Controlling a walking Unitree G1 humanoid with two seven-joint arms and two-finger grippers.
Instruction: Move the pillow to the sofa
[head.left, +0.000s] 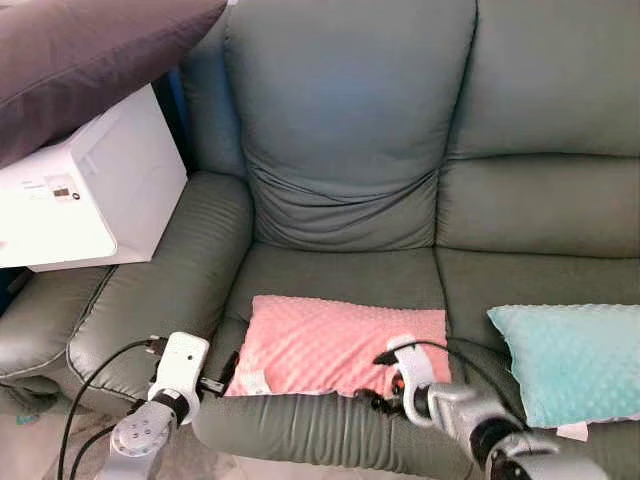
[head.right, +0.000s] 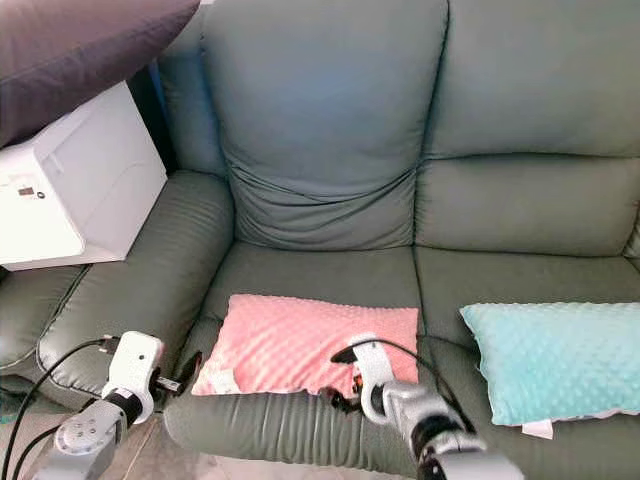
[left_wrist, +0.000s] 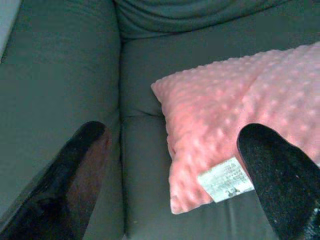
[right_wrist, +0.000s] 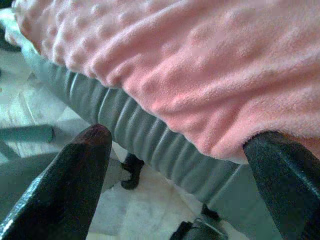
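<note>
The pink pillow (head.left: 335, 345) lies on the grey sofa (head.left: 340, 150) seat. Left hand (left_wrist: 170, 165) and right hand (right_wrist: 180, 160), fingers apart, seemingly flank its front corners.

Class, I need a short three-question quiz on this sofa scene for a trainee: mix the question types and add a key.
1. True or false: the pink pillow lies on the seat of the grey sofa.
2. Which is nearest the pink pillow's white label? A) left claw B) right claw C) teal pillow
3. Fill in: the white box sits on the sofa's ____.

Key
1. True; it lies at the seat's front edge.
2. A; the label is at the pillow's corner, beside one finger of the open left claw.
3. Armrest, on the robot's left side, with a dark cushion above it.
</note>
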